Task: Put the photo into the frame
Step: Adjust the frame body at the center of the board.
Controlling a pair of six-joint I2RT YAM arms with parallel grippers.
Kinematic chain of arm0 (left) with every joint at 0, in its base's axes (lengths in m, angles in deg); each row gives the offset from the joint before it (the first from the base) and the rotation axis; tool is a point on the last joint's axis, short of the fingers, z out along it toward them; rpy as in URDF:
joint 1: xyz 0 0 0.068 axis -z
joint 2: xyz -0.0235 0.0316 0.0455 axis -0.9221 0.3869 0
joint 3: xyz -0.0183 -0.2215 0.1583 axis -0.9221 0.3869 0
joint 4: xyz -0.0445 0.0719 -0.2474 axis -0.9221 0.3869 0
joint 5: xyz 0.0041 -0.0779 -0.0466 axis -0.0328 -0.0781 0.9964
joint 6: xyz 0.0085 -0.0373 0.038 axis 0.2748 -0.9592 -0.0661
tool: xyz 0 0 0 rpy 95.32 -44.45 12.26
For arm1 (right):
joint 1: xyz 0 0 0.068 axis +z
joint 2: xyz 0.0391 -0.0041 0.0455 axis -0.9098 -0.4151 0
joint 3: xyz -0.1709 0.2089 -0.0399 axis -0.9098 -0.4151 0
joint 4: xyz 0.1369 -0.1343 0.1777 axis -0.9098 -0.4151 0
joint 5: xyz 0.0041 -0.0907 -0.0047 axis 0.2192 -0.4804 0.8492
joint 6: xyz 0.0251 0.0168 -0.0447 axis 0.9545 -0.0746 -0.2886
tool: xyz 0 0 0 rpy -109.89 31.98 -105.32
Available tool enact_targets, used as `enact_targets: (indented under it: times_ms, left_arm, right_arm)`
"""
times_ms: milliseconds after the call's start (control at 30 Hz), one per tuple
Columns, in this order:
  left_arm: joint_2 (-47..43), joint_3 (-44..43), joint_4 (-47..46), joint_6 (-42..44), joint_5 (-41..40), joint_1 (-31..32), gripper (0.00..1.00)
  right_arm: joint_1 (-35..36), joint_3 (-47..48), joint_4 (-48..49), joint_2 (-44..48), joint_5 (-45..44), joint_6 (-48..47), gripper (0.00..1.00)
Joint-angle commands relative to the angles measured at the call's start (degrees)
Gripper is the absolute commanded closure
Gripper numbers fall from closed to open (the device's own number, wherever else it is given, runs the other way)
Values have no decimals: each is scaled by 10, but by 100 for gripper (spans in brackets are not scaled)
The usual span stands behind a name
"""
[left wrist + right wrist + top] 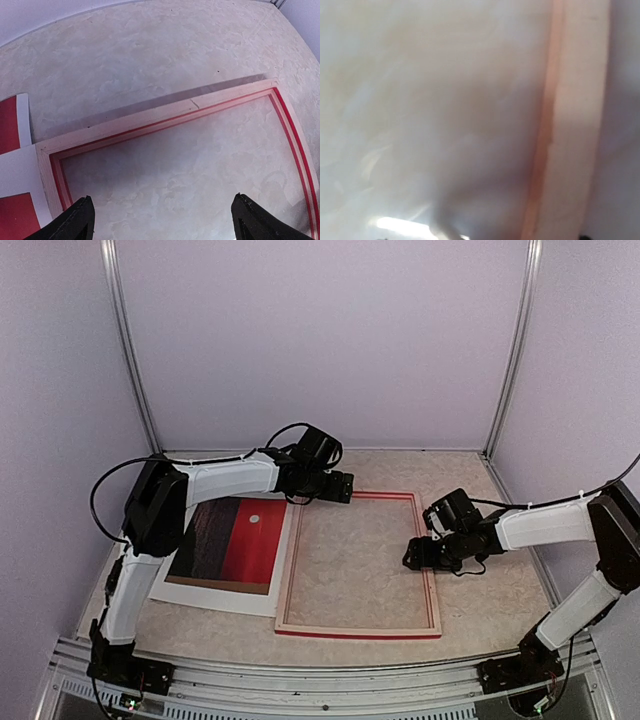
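The frame [358,628] lies flat mid-table, pale wood side up with a red inner edge. In the left wrist view its far rail [165,112] crosses the picture. The photo [228,540], half red with a white dot and half dark, lies left of the frame; its red part [7,122] shows at that view's left edge. My left gripper [340,487] hovers over the frame's far left corner, open wide [163,200] with only table between the fingers. My right gripper [420,555] sits low over the frame's right rail [575,125]. It looks open; its fingers are out of its blurred wrist view.
A white sheet [215,595] lies under the photo and touches the frame's left rail. Pale walls close in the back and sides, with metal posts [135,370] at the back corners. An aluminium rail [320,680] runs along the near edge by the arm bases.
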Motion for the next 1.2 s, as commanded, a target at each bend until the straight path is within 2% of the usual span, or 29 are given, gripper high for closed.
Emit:
enact_targets:
  times_ms: [0, 300, 600, 900, 1033, 1167]
  left_arm:
    - [45, -50, 38, -7, -41, 0, 6]
    - [88, -87, 47, -23, -77, -8, 5]
    - [137, -115, 50, -26, -96, -17, 5]
    - [144, -116, 36, -22, -119, -22, 5]
    - [138, -105, 32, -20, -115, -22, 5]
    - [89, -40, -25, -15, -78, -22, 5]
  right_arm:
    - [22, -11, -39, 25, -3, 47, 21]
    - [23, 15, -85, 54, -84, 43, 20]
    - [22, 20, -84, 42, -80, 42, 20]
    - [23, 20, -85, 43, -83, 41, 19]
    - [22, 21, -87, 46, -86, 40, 19]
    - [22, 33, -89, 51, -85, 31, 19]
